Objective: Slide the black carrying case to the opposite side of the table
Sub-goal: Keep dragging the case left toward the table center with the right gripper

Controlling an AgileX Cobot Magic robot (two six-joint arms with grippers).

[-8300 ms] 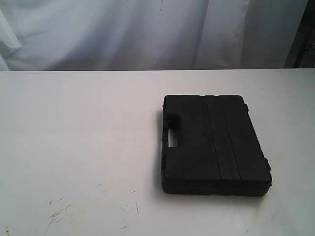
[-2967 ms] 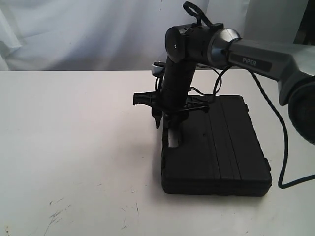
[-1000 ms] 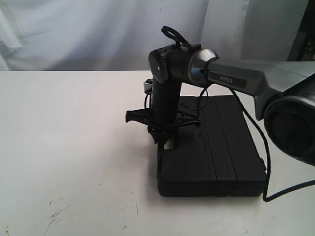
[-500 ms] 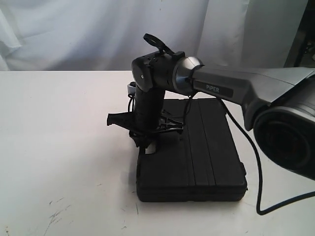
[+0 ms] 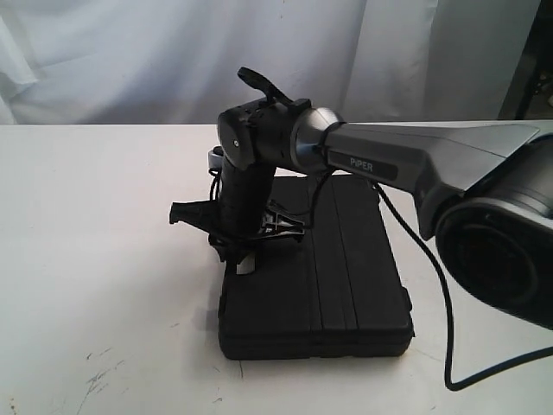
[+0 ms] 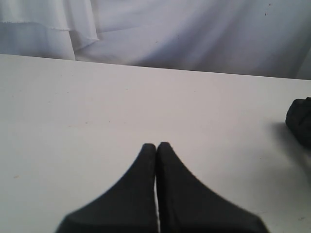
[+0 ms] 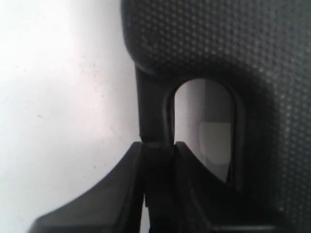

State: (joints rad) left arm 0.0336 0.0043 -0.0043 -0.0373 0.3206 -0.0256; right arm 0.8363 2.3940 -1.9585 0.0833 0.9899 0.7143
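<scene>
Your right gripper [image 5: 244, 258] is clamped on the handle [image 7: 153, 111] of the black carrying case [image 5: 328, 285]. The case lies flat on the white surface [image 5: 104, 259], well short of its far edge. The right arm [image 5: 415, 164] reads "PIPER". Your left gripper [image 6: 156, 145] is pressed together, holding nothing.

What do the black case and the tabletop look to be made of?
The case is likely moulded hard plastic, matte black: the right wrist view shows a fine dotted grain, the exterior view long moulded grooves. The table is smooth and white, perhaps laminate; its dark scratches leave that open.
</scene>
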